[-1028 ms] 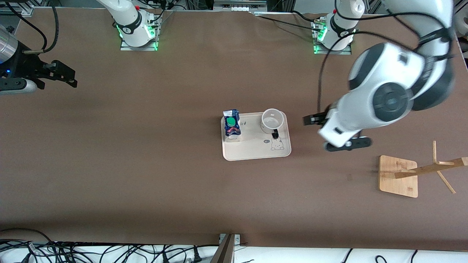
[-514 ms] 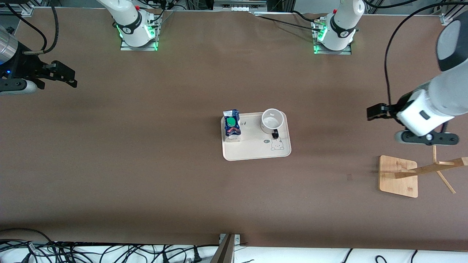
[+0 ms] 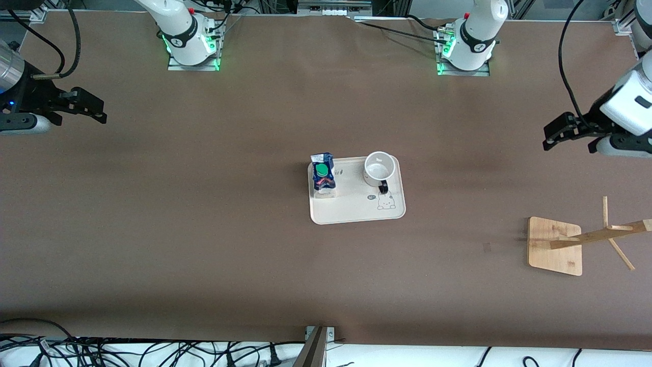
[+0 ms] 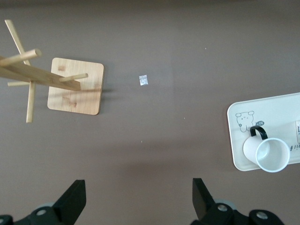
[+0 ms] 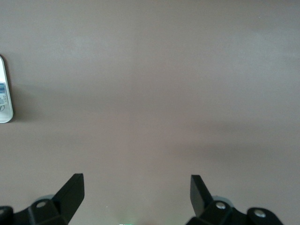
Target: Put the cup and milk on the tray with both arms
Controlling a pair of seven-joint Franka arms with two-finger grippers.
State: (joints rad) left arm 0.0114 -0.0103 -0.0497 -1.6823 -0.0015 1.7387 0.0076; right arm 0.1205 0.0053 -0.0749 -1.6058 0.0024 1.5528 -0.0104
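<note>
Stand: wooden peg stand (image 3: 555,246) with a square base and slanted pegs, on the counter (image 3: 204,229) toward the left arm's end and nearest the front camera of all the things; in the left wrist view (image 4: 75,86) it lies well ahead of that gripper's jaws, off to one side.
Tray: cream-white tray (image 3: 356,211) near the middle of the counter, flat, bunny drawing at the corner nearest the camera on the left arm's side — well apart from both sets of jaws.
Milk: carton (image 3: 323,176) upright on the tray, at the tray's edge toward the right arm's end, green cap up.
Cup: white mug (image 3: 379,169) upright on the tray, at the corner toward the left arm's end, black handle pointing toward the front camera and the bunny; apart from the milk. In the left wrist view the cup (image 4: 267,153) sits ahead of the jaws and off to one side, not between them.
Left gripper: (image 3: 570,132) in the air over bare counter at the left arm's end, well apart from the tray; jaws spread wide (image 4: 136,199), nothing between them.
Right gripper: (image 3: 84,107) over bare counter at the right arm's end, well apart from the tray; jaws spread wide (image 5: 136,194) — holding nothing, only the tray's rim (image 5: 3,93) and a bit of the milk carton showing at the picture's edge.
</note>
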